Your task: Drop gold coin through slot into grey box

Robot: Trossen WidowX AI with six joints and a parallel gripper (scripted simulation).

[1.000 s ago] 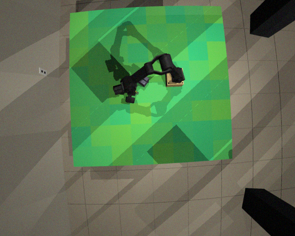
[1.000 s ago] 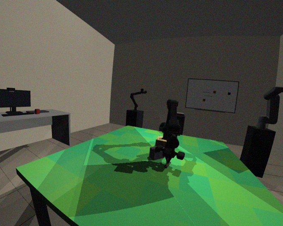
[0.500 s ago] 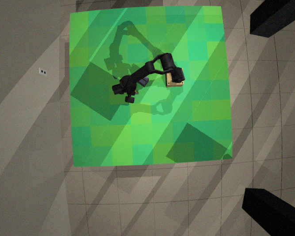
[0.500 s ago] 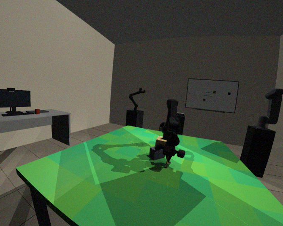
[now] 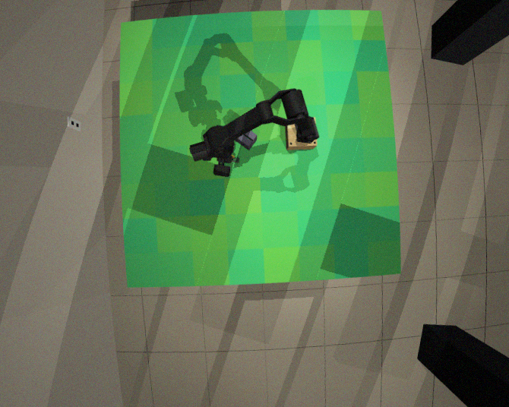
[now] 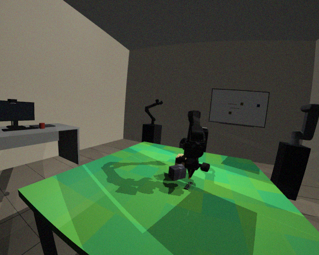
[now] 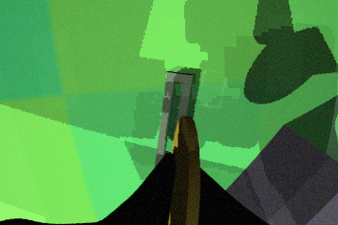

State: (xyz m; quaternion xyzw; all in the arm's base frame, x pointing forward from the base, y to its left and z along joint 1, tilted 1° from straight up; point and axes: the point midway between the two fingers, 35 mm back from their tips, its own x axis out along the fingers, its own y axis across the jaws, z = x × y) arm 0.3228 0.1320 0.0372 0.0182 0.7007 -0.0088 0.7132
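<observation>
So the gripper has its jaws clamped on the gold coin, which sits just above the dark holder. Coin's up on edge, faces pointing sideways. In the wrist shot its thin rim runs bottom to top, roughly in line with the holder's long axis, just a touch off. Looks like smooth, dull metal, brownish in shade with a bright yellow sliver on the left. Holder is a narrow, straight-sided frame. Exterior view puts the grey box just left of the gripper: blocky, matte, flat-sided. Tabletop is a flat patchwork of green squares.
</observation>
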